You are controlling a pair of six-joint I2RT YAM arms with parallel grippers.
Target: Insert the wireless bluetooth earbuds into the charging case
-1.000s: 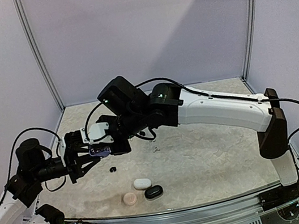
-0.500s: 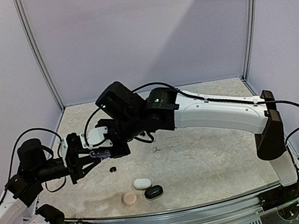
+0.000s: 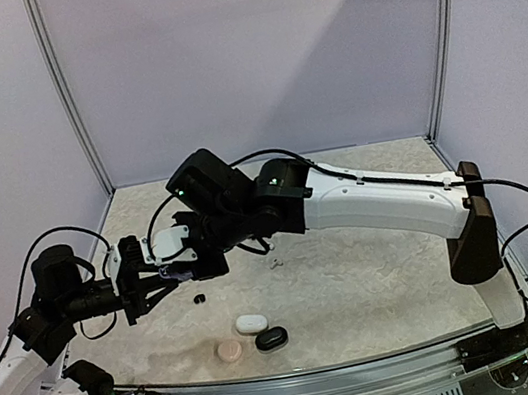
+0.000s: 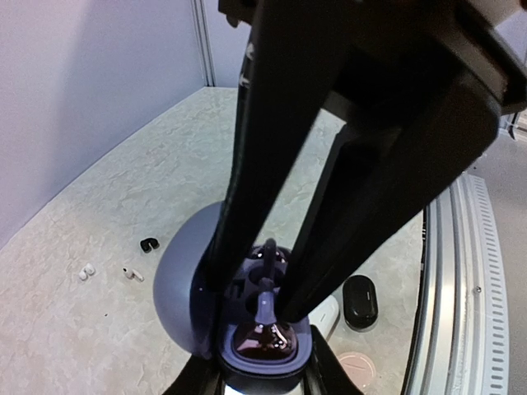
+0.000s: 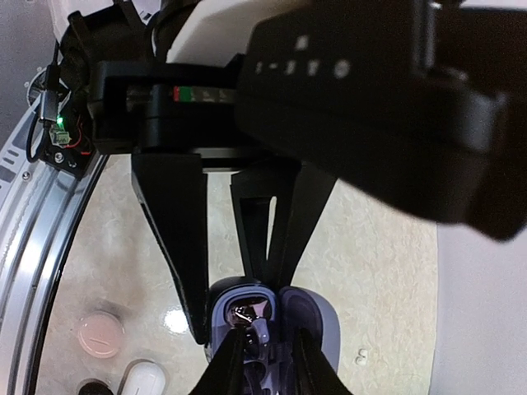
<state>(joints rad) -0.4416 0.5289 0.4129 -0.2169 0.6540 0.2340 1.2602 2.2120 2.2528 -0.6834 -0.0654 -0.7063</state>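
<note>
Left tool [image 4: 259, 380] grips charging case [image 4: 177, 288] (lid open); right tool [image 5: 268, 358] straddles earbud [image 5: 258, 332].

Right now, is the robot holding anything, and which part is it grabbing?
The left fingers clamp the open charging case by its base. The right fingers straddle an earbud in it; a grip cannot be told.

Top view: bright, even, soft light w/ a lavender tint; a paler diagonal band crosses the back wall [image 3: 348, 31] at upper right. Faint soft shadows on the surface [image 3: 359, 283]. Front rail [image 3: 324, 375] bows from lens distortion. Wrist views: near black jaws loom large, dark and blurred. Right wrist view has a small glare spot [image 5: 174, 319] on the surface.
</note>
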